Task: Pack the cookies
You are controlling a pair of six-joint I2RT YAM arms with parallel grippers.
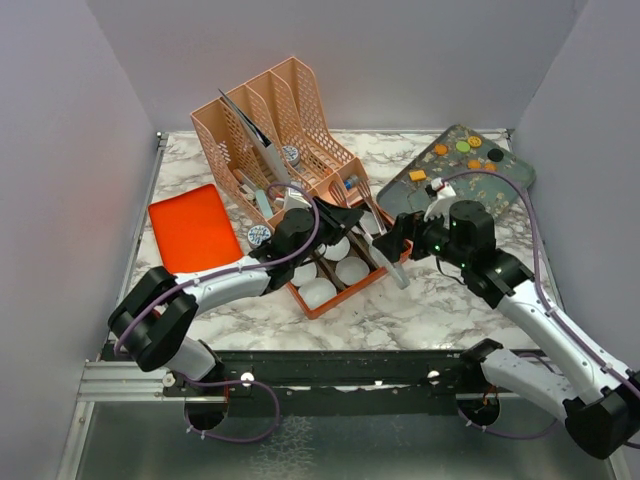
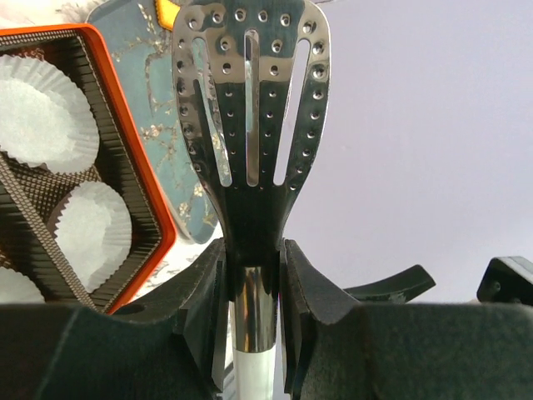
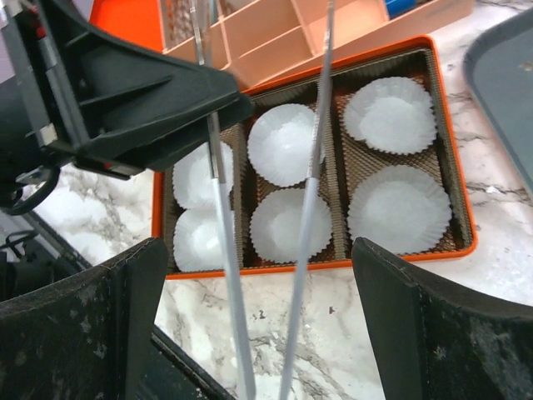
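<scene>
The cookies (image 1: pixel 463 149) are small orange, green and black pieces lying on a dark patterned tray (image 1: pixel 500 185) at the back right. My left gripper (image 1: pixel 350 218) (image 2: pixel 254 275) is shut on the neck of perforated steel tongs (image 2: pixel 250 108) with white handles, held above the orange box (image 1: pixel 318 305). My right gripper (image 1: pixel 395 245) (image 3: pixel 258 267) stands wide open with both white tong arms (image 3: pixel 312 192) passing between its fingers, touching neither. The box holds several empty white paper cups (image 3: pixel 400 208).
A peach slotted organizer (image 1: pixel 290 120) with utensils stands behind the box. An orange lid (image 1: pixel 193 227) lies at the left, with a small round blue-and-white tin (image 1: pixel 258 236) beside it. White walls close in on both sides.
</scene>
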